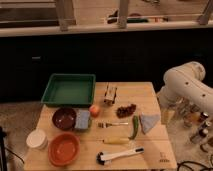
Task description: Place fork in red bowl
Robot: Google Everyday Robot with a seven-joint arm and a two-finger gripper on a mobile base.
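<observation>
The fork is small and silvery and lies flat near the middle of the wooden table, between a blue sponge and a green pepper. The red bowl is wide and orange-red and sits at the front left corner, apparently empty. My white arm curves in from the right. My gripper hangs by the table's right edge, to the right of the fork and apart from it, with nothing seen in it.
A green tray sits at the back left. Around the fork are a maroon bowl, blue sponge, peach, grapes, green pepper, grey cloth, yellow item, brush and white cup.
</observation>
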